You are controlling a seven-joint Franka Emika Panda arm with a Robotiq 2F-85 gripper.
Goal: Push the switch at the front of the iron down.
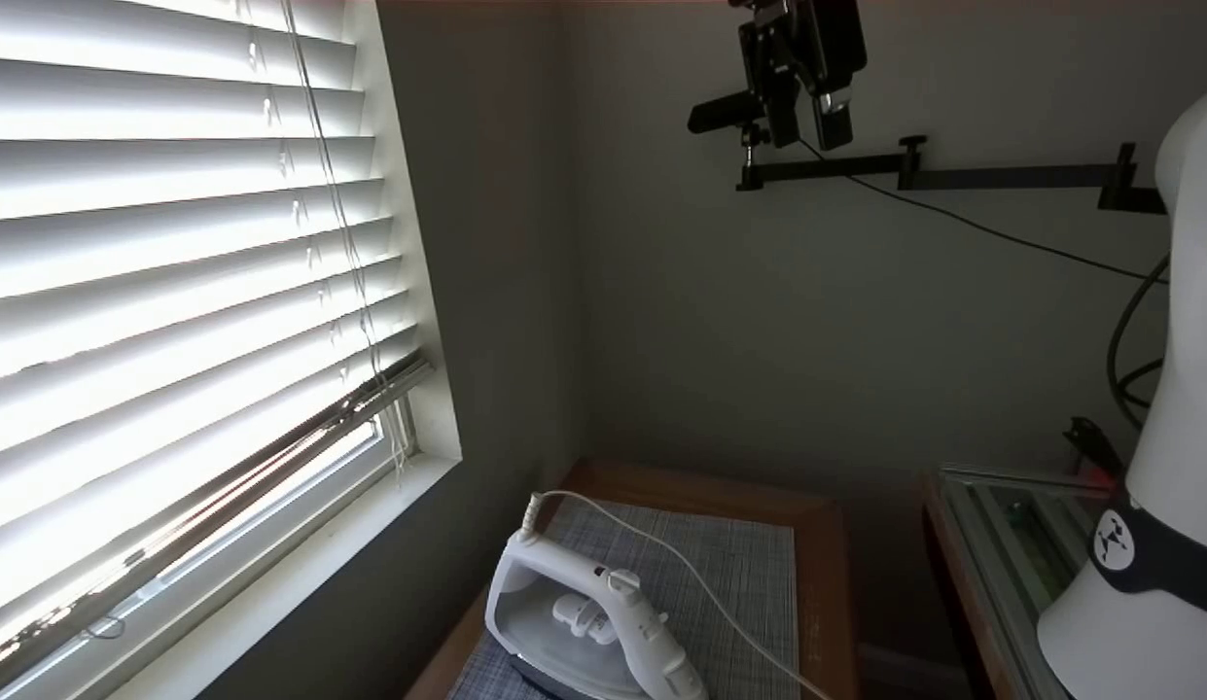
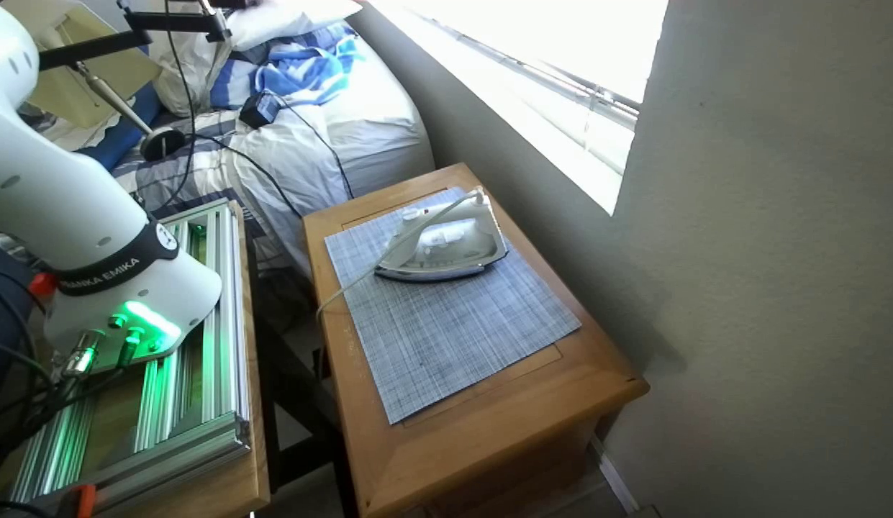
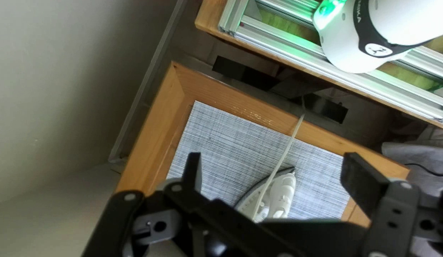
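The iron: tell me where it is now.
In an exterior view, the iron rests on the upper half of the grey mat on the wooden table, with the robot's base to picture left and the window wall to the right.

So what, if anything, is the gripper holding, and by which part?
Nothing is held: the gripper is open, and the iron rests on the mat.

The iron [image 2: 453,248] is white and pale grey, its cord [image 3: 290,143] cream. Grey-blue crosshatching patterns the mat [image 2: 453,331]; the table [image 2: 518,414] is honey-brown, the hand [image 3: 274,168] black.
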